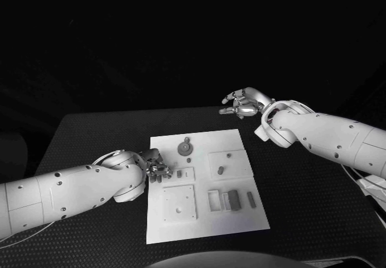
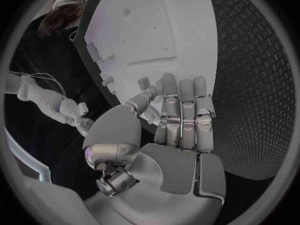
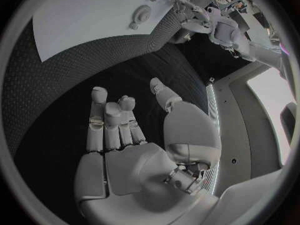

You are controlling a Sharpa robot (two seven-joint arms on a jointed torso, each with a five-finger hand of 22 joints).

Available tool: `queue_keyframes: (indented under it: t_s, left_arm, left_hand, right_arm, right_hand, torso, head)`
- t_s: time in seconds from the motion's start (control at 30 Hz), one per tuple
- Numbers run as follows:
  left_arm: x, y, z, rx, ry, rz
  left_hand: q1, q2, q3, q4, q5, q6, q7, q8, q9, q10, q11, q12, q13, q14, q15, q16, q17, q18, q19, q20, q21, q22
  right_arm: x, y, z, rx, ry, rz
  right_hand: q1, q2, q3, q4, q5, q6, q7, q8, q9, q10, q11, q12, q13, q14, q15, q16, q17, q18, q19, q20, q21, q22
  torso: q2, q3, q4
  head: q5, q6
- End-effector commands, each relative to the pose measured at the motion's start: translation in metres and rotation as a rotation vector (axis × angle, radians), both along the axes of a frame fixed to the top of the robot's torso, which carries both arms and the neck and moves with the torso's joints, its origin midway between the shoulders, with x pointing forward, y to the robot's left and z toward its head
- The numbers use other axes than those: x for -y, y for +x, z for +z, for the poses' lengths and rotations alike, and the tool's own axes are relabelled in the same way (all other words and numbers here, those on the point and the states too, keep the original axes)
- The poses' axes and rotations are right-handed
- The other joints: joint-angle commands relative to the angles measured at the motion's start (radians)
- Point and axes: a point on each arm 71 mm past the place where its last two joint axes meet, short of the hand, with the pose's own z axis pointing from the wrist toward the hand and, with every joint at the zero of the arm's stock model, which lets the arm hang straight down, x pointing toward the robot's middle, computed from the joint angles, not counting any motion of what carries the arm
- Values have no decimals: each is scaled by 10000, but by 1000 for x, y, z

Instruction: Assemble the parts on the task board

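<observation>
2 white arms reach over the black table (image 1: 96,125) in the head view. The task board (image 1: 205,220), a white plate, lies in the middle of the table, with small grey parts on it: a round part (image 1: 185,148) near its far edge, a small peg (image 1: 220,169) on a raised square to the right, and a dark block (image 1: 233,200) standing in a frame nearer the robot. The left hand (image 1: 154,167) sits at the board's left edge, its fingers curled over the rim; whether they pinch a part there I cannot tell. The right hand (image 1: 241,104) hangs beyond the board's far right corner, well apart from it, its fingers loosely bent and holding nothing.

From the left wrist, the left hand (image 2: 178,117) shows its fingers lying straight and side by side, their tips at the board's (image 2: 156,30) edge; the thumb reaches toward a small part (image 2: 144,82) well in from that rim.

From the right wrist, the right hand (image 3: 125,130) is spread and empty above the table (image 3: 56,85), with the board (image 3: 81,15) and its round part (image 3: 142,16) lying further off.
</observation>
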Motion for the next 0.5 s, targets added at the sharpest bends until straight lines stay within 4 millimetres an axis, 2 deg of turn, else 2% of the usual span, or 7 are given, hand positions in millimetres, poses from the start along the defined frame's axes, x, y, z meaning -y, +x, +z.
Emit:
queue_keyframes:
  t_s: [0.03, 0.1, 0.4, 0.5]
  left_arm:
    - [2, -2, -1, -48, 212, -239]
    - [2, -2, -1, -12, 237, -257]
    - [2, -3, -3, -163, 319, -299]
    - [2, -3, -3, -203, 336, -324]
  left_hand:
    - [-38, -22, 8, 51, 31, 400, -320, 48, 20, -30, -56, 49, 17, 10, -24, 65, 14, 87, 45, -14, 35, 20]
    - [-38, -23, 10, 53, 31, 406, -323, 52, 24, -27, -59, 60, 25, 14, -26, 73, 20, 88, 50, -17, 40, 32]
    - [18, 4, 43, 23, 35, 466, -358, 94, 63, 5, -95, 166, 104, 56, -52, 151, 74, 101, 96, -44, 81, 136]
    - [30, 9, 51, 14, 37, 472, -363, 98, 66, 6, -97, 174, 110, 58, -54, 155, 77, 102, 98, -46, 83, 145]
  right_arm:
    - [-2, -1, -1, -45, -75, 162]
    - [-2, -1, -1, -42, -73, 163]
    - [-1, -1, -2, -99, -88, 166]
    - [-1, -1, -2, -98, -90, 150]
  right_hand:
    - [-111, 6, 20, -23, 39, 420, 355, -54, -16, -688, 217, 36, -9, -78, 23, -47, -9, 109, -57, -21, -33, 187]
    - [-111, 6, 20, -23, 39, 420, 355, -54, -16, -688, 217, 36, -10, -78, 23, -47, -9, 109, -57, -21, -33, 187]
    - [-114, 8, 21, -23, 39, 420, 356, -53, -17, -689, 217, 37, -11, -78, 23, -47, -10, 109, -58, -20, -33, 187]
    - [-115, 9, 21, -23, 39, 420, 356, -53, -17, -689, 217, 38, -11, -78, 23, -47, -10, 109, -58, -20, -33, 187]
  torso:
    - [6, -2, -1]
    - [7, -4, 2]
    - [3, -14, 10]
    - [-5, -20, 12]
  head:
    - [52, -28]
    - [30, -65]
    - [56, -53]
    - [86, -118]
